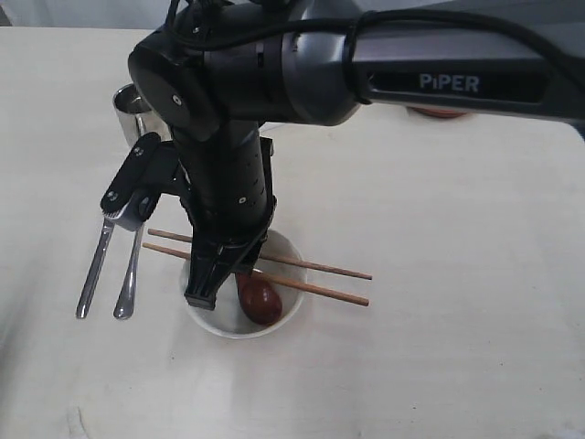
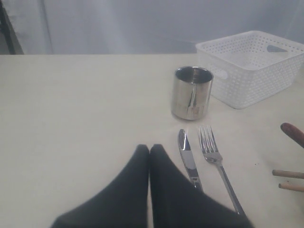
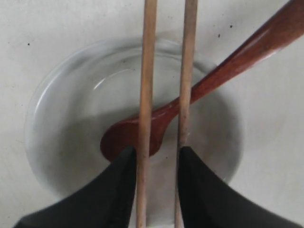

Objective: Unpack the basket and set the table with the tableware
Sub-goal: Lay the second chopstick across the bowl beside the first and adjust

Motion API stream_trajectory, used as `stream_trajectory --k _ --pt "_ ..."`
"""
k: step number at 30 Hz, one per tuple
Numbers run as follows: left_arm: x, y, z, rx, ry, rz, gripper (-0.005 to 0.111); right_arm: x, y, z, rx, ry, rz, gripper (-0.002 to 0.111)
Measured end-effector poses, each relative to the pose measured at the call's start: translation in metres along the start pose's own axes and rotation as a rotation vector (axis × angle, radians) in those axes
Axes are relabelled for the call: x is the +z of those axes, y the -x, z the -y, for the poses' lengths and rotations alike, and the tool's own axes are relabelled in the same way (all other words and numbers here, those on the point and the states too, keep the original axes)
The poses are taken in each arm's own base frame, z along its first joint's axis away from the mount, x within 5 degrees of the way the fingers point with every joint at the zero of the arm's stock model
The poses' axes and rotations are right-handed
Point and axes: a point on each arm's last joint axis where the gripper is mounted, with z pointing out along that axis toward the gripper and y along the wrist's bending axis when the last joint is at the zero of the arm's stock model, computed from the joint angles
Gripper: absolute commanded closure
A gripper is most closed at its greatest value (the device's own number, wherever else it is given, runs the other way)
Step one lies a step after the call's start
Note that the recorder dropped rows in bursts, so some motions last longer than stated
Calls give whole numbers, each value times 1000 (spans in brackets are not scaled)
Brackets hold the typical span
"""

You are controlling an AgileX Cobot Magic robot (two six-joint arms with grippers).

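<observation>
The laying of the chopsticks [image 3: 149, 47] is judged to be the step in hand; both sticks are seen resting across the rim of the white bowl [image 3: 61, 142], over the wooden spoon [image 3: 118, 142] that lies inside it, on the table [image 1: 457, 366]. The right gripper [image 3: 156, 151] is held directly over the bowl, jaws parted, with the sticks running between them; whether the pads touch the wood cannot be told. The left gripper [image 2: 149, 152] is seen with its jaws pressed together on nothing, beside the knife [image 2: 187, 156], fork [image 2: 213, 152] and steel cup [image 2: 192, 92]. The basket [image 2: 247, 83] is set beyond the cup; its floor is only partly shown. A straight lift is called for next, so that the sticks are not dragged. The plate [image 1: 441, 113] is shown only as a brown sliver behind the arm [image 1: 457, 82]; its identity is a judgement.
</observation>
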Motion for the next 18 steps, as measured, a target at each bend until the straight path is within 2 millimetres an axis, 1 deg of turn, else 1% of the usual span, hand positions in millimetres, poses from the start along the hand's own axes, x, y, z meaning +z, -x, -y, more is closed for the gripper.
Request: stream_trajectory --k 7,9,10,11,12,14,16,17,18 --pt "0 0 0 0 0 0 107 -1 -1 -1 4 5 -4 78" --pt "0 0 0 0 0 0 107 -7 -2 -2 12 19 8 78" --pt "0 0 0 0 0 0 107 -16 -3 -4 21 32 35 78" --pt "0 0 0 0 0 0 107 -20 -4 -4 23 31 46 78" --pt "0 0 0 0 0 0 107 -30 -6 -5 26 28 73 78" --pt "0 0 0 0 0 0 107 -41 -8 -8 35 47 108 78" --pt "0 0 0 0 0 0 107 -44 -7 -14 48 115 134 78" --pt "0 0 0 0 0 0 107 -43 -6 -16 46 134 136 80" --pt "0 0 0 0 0 0 107 -40 -5 -18 46 163 135 85"
